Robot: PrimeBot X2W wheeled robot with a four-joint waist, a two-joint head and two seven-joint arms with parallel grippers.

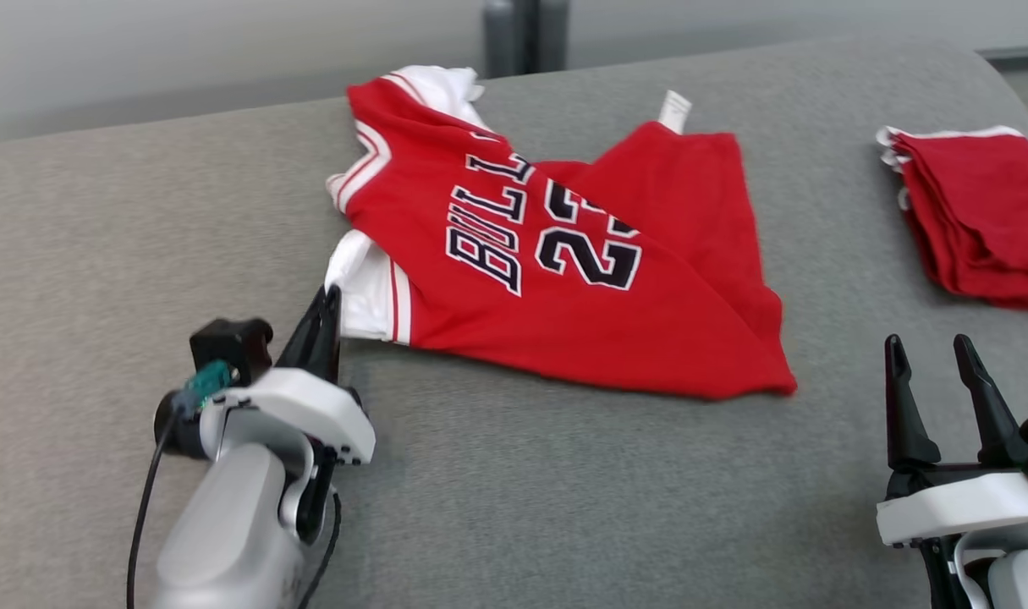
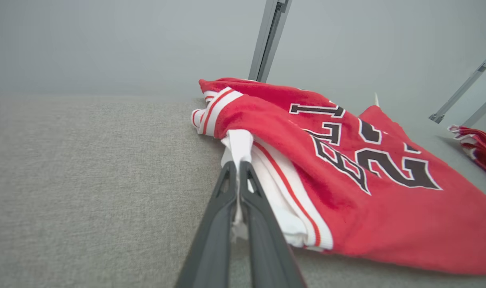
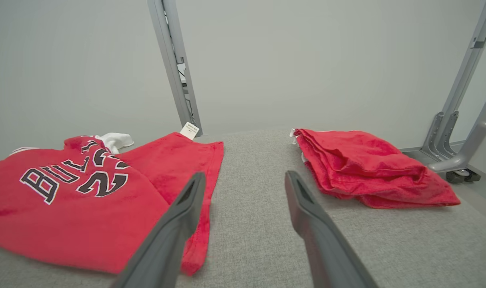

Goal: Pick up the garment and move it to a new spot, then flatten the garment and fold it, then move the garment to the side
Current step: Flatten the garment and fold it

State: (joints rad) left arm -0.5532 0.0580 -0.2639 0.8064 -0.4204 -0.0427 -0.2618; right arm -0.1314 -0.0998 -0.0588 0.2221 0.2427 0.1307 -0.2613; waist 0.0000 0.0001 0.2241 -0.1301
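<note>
Left tool [image 1: 332, 296] pinching garment [image 1: 581, 321] by white edge, rest lying rightward; right tool [image 1: 928, 347] spread, near its corner

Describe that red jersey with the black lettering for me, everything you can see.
The red jersey looks like soft fleecy cloth, with black white-edged letters and numbers, red-and-white striped trim and a white tag. It lies crumpled and partly folded over on the grey surface. The left gripper is shut on its white edge.

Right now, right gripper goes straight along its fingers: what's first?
The right gripper points at bare grey surface between the jersey and the folded red pile; it might clip the pile's near edge. Depth unclear.
</note>
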